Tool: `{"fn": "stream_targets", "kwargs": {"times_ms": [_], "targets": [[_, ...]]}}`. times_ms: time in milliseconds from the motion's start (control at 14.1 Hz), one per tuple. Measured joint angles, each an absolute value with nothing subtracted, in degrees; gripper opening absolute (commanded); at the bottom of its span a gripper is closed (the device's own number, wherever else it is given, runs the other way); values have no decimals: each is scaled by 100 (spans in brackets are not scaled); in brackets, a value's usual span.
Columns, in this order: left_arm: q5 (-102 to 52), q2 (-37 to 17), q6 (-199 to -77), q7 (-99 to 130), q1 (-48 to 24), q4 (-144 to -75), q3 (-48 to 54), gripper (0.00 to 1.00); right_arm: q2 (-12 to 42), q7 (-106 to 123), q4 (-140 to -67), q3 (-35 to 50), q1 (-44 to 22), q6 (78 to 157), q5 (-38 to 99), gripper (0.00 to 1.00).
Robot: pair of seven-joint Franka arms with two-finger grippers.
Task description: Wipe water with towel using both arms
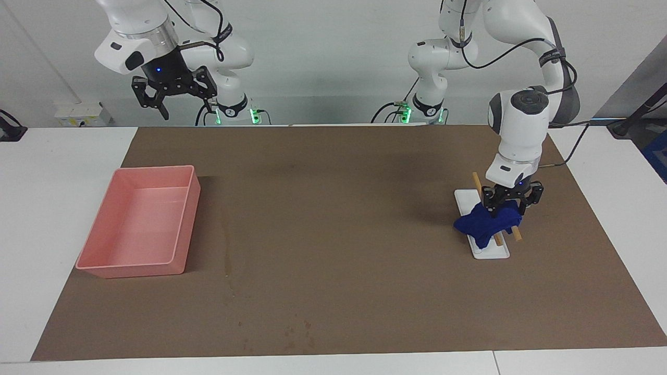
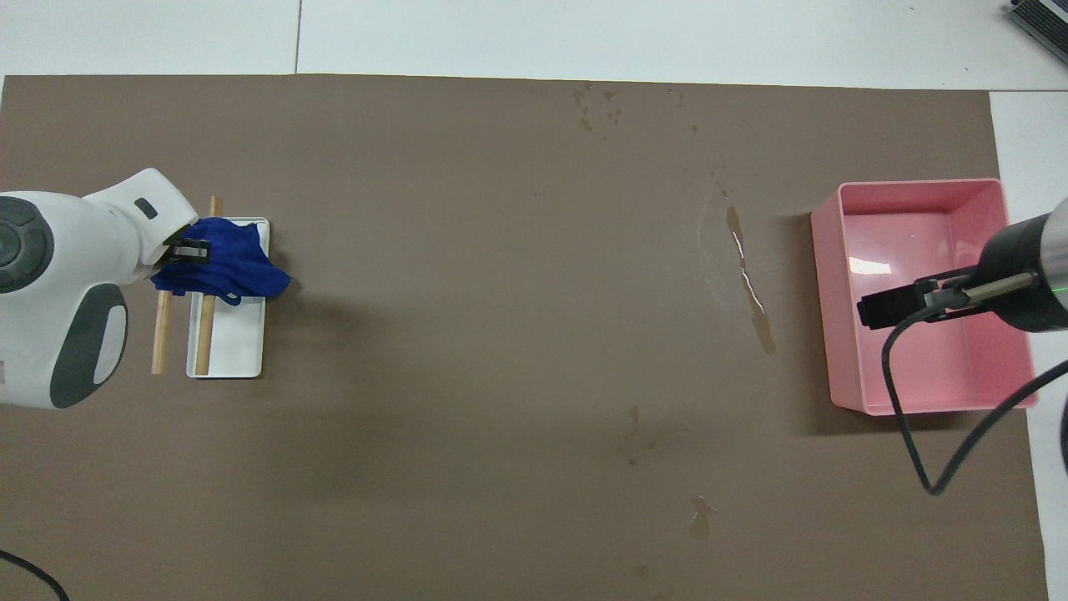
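brown mat (image 1: 344, 234) covers most of the white table (image 1: 52, 172), flat and matte; no writing on anything can be read. two glossy white arms come next in size. left arm (image 1: 521, 120) bends down at its own end of the table, wrist pointing straight down, so that the left gripper (image 1: 504, 207) sits on the towel (image 1: 487, 223) with its black fingers closing on the top of the cloth. right arm (image 1: 140, 36) waits raised at its end, and the right gripper (image 1: 172, 94) hangs in the air over the pink bin (image 1: 140, 224) with its fingers spread apart. that bin is a smooth plastic rectangular box with rounded corners and an open top, standing on the mat toward the right arm's end. white tray (image 1: 492, 252), a narrow shallow rectangle, lies toward the left arm's end with two wooden sticks (image 1: 517, 234) lying along it. towel, royal-blue soft fabric bunched in a wrinkly lump, drapes over the tray and sticks under the left gripper. water (image 2: 747, 280) is a thin darkish glinting streak on the mat just beside the bin, toward the middle of the table, with small spots scattered farther from and nearer to the robots.
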State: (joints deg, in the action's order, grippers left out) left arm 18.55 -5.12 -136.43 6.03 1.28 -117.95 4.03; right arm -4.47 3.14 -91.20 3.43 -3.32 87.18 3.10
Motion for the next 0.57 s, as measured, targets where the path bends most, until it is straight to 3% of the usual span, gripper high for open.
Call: {"fn": "stream_targets", "kwargs": {"times_ms": [283, 425, 567], "targets": [[1877, -499, -13640, 605, 135, -11755, 393, 21, -483, -655, -9347, 370, -354, 9010, 915, 100], [1888, -489, -13640, 605, 135, -11738, 398, 1, -486, -1103, -9468, 389, -481, 9227, 1055, 100], [1940, -454, -13634, 605, 135, -11715, 417, 0, -487, -1522, -9591, 401, -598, 9391, 1221, 100]]}}
